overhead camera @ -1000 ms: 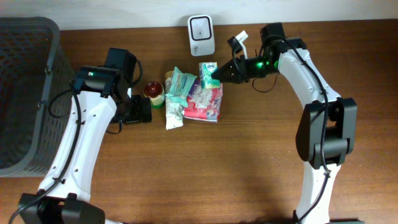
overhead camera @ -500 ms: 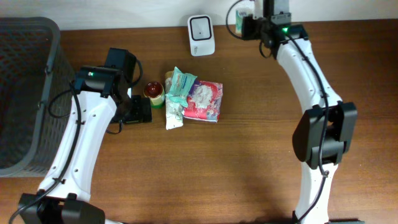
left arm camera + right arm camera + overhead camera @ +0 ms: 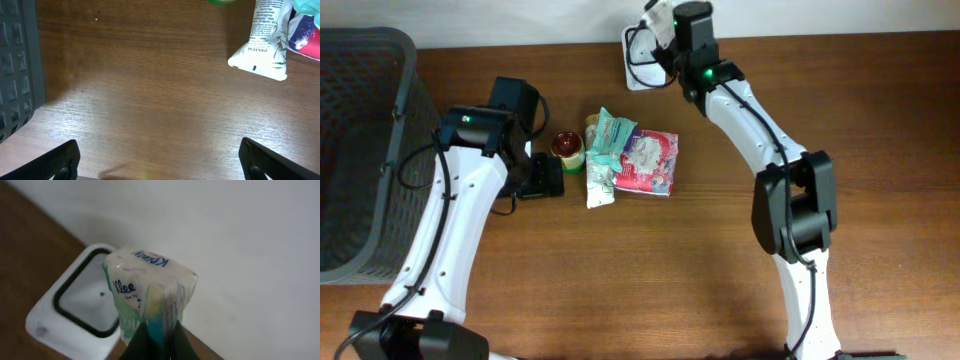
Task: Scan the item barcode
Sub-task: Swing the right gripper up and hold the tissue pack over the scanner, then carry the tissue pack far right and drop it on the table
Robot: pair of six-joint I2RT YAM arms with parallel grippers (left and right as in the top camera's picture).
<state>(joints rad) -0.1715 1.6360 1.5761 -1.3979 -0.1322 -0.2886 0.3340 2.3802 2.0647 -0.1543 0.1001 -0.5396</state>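
left arm (image 3: 448,232): white rounded links, black joint housings, black cable along the side, small green light at upper left | right arm (image 3: 757,120): same white and black, green light near top centre, black elbow block | left gripper (image 3: 160,159): black blocky fingers (image 3: 62,161) | right gripper (image 3: 156,342): dark, blurred, probably black

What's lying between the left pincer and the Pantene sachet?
Nothing but bare table between the left pincer and the Pantene sachet, per the left wrist view.

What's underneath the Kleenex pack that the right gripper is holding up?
The white scanner with its dark-framed window sits below the Kleenex pack, pinched in the right gripper. The pack hides one side of the scanner, so that part cannot be seen.
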